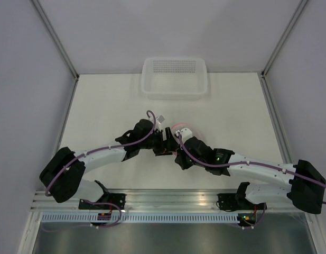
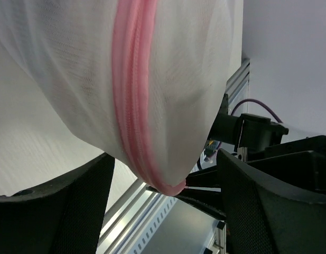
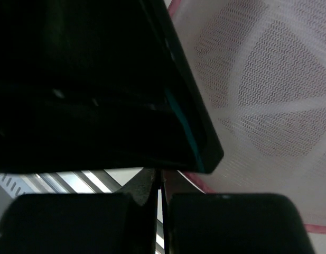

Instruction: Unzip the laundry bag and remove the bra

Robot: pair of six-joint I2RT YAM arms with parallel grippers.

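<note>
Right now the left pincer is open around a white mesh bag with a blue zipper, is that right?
Not quite: the zipper is pink, not blue. The left wrist view shows it running down the white mesh bag, and the left pincer is open around that bag.

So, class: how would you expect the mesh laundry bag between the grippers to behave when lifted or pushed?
Probably floppy: the laundry bag is thin mesh that bulges and sags. Likely light for its size, since its weave looks open and see-through. The pink zipper seam seems its firmest part, so it may fold around that.
</note>
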